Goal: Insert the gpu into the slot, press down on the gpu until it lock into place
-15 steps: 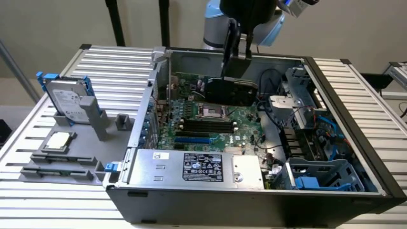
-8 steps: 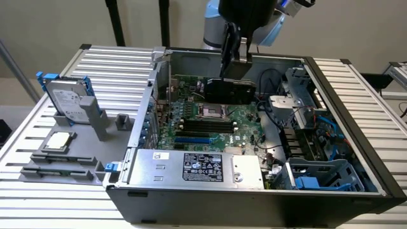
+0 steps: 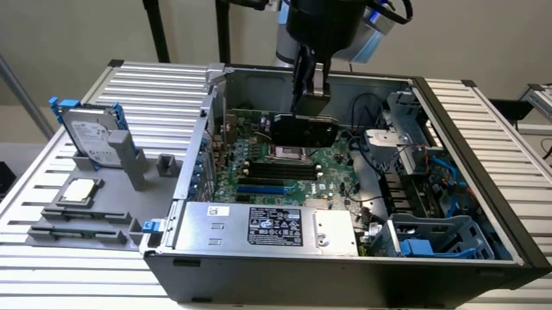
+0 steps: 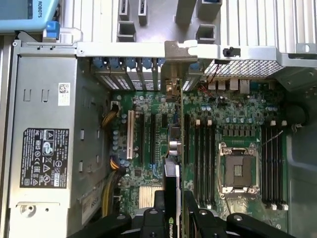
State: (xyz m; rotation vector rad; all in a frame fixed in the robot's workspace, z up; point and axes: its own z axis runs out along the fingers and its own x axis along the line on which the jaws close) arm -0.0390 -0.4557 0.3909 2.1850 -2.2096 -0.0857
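On the exterior view's left, a silver hard drive (image 3: 90, 137) with blue rails stands upright in a grey stand (image 3: 129, 161) on the slatted table (image 3: 159, 87). Just in front of it a square processor chip (image 3: 79, 190) lies flat on the same grey fixture.

Next comes the open computer case (image 3: 345, 284), lying on its side. A silver power supply (image 3: 267, 226) with a black label fills its near edge. Behind that lies the green board (image 3: 332, 171). The slot (image 3: 261, 190), a bright blue strip, sits bare on the board close to the power supply. The black memory strips (image 3: 280, 171) lie just behind it.

Above the board, the gripper (image 3: 311, 111) comes down from the black arm and pinches the graphics card (image 3: 304, 129) by its upper edge. The card hangs clear of the board, near the processor socket (image 3: 287, 153) and apart from the blue slot.

From the wrist view the card (image 4: 172, 183) is seen edge-on. Two black fingers (image 4: 192, 210) of the gripper (image 4: 173, 218) press against its two faces. Its metal end bracket (image 4: 173, 74) points towards the case's rear wall.

On the exterior view's right, loose cables (image 3: 371, 106) and a blue-grey drive cage (image 3: 431, 236) sit inside the case.
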